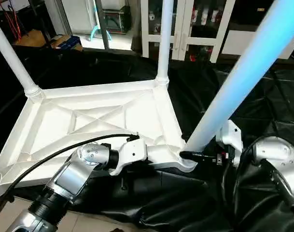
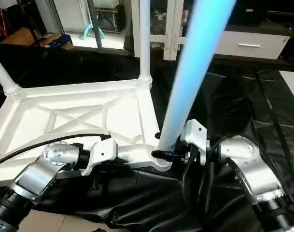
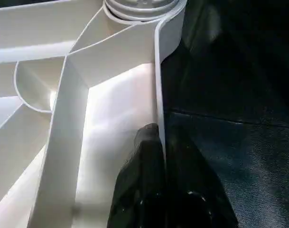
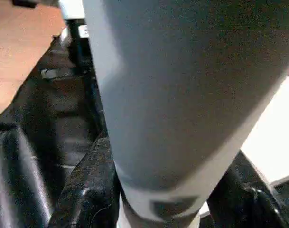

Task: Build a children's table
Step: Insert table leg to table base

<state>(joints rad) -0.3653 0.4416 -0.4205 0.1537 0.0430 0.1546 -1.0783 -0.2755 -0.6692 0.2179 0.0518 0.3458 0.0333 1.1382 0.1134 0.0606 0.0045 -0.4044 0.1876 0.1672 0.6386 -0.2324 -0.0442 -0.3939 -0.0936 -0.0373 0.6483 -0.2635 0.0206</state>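
The white table top [image 1: 89, 121] lies upside down on a black sheet, its X ribs facing up. Two white legs stand in its far corners: one far left [image 1: 11, 58], one far right [image 1: 164, 38]. A third leg [image 1: 238, 82] rises at a tilt from the near-right corner socket [image 1: 185, 162]. My right gripper [image 4: 168, 199] is shut on this leg just above the socket, a black finger [image 4: 87, 190] on either side. My left gripper [image 3: 163, 137] is shut on the top's near rim [image 3: 158, 85], close to that same corner.
The black sheet [image 1: 262, 106] covers the floor around and beyond the top. A white glass-door cabinet [image 1: 195, 29] and a low white drawer unit [image 2: 253, 43] stand at the back. My left arm's black cable [image 1: 50, 157] arcs over the top's near edge.
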